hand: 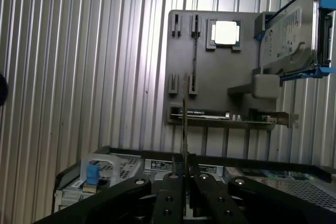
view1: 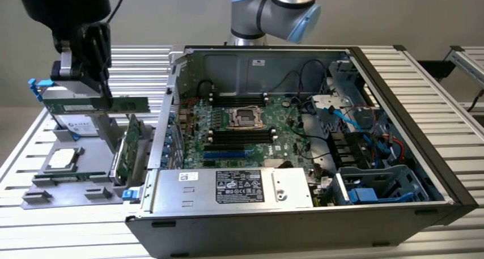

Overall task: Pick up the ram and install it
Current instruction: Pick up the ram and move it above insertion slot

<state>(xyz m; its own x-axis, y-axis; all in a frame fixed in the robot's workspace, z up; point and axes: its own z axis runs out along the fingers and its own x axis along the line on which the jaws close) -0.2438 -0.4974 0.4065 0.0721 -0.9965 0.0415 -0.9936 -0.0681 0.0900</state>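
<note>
My gripper point(view1: 89, 92) hangs above the grey holder tray point(view1: 45, 185) at the exterior view's left, shut on the ram point(view1: 113, 104). The ram is a long thin green stick, held level and lifted clear of the tray. In the wrist view the ram point(hand: 185, 124) shows edge-on as a thin line running out from between the black fingers point(hand: 170, 192) of the gripper point(hand: 185, 174). The open computer case point(view1: 393, 100) lies to the exterior view's right. Its motherboard point(view1: 284, 120) faces up, with dark memory slots point(view1: 242, 135) beside the processor socket point(view1: 246, 116).
On the tray stand a silver hard drive with blue rails point(view1: 72, 124), a taller green expansion card point(view1: 131, 148) and a processor chip point(view1: 62, 157). The case wall point(view1: 172, 100) rises between tray and motherboard. The power supply point(view1: 234, 186) and cables point(view1: 340, 114) crowd the case.
</note>
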